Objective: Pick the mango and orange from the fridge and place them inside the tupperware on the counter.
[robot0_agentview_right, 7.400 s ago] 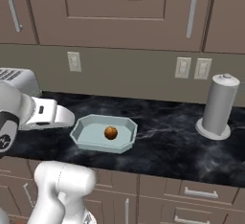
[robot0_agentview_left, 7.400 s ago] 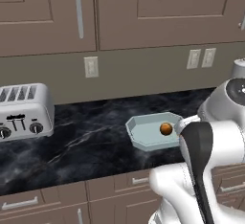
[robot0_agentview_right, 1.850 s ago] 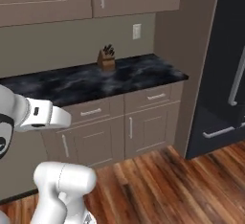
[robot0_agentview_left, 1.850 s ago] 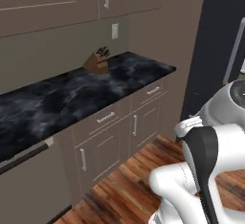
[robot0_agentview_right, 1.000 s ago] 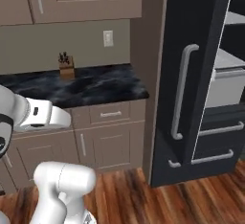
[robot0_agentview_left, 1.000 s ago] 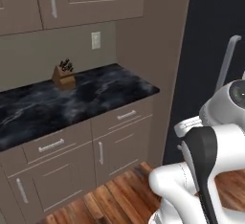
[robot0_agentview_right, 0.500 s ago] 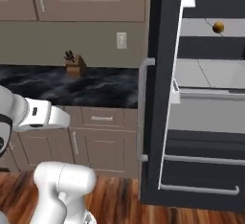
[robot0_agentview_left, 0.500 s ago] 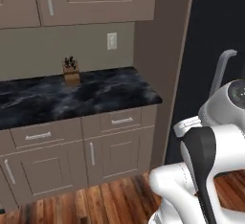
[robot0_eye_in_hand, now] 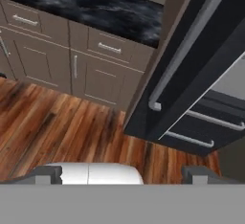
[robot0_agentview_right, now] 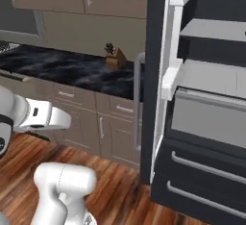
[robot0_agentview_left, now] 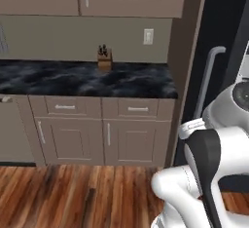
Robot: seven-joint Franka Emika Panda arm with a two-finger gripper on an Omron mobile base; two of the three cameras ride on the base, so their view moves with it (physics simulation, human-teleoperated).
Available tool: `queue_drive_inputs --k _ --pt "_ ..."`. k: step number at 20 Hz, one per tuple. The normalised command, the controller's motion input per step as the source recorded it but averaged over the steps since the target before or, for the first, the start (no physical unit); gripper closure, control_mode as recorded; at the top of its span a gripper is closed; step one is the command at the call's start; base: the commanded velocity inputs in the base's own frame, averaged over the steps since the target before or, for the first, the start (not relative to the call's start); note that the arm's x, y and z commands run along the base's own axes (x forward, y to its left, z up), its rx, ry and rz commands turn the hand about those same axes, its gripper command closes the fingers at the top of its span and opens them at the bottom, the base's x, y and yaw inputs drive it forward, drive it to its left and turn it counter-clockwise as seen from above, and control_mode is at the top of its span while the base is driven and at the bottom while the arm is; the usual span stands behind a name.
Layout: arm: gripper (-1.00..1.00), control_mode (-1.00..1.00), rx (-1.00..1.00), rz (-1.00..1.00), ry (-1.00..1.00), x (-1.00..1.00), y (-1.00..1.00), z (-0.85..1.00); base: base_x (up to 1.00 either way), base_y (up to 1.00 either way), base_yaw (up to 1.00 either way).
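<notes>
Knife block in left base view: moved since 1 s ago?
No. The knife block still sits at the back of the counter, just left of the wall outlet; the whole view shifted, so the camera moved.

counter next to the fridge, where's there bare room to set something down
The counter lies bare from its left end to the knife block, which stands at the back by the wall. The front strip is bare, and so is the stretch between the block and the fridge door.
</notes>
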Motion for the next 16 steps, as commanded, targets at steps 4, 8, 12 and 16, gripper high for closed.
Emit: queue_drive_inputs --k 4,8,12,16 --pt "-1.00 1.00 0.00 0.00 0.00 0.00 0.00 0.00 -0.59 -0.36 0.67" --pt "-1.00 1.00 0.00 0.00 0.00 0.00 0.00 0.00 -0.38 -0.69 0.09" --pt "-1.00 1.00 0.00 0.00 0.00 0.00 0.00 0.00 -0.23 -0.72 -0.29" --pt "-1.00 1.00 0.00 0.00 0.00 0.00 0.00 0.00 -0.20 -0.65 -0.52"
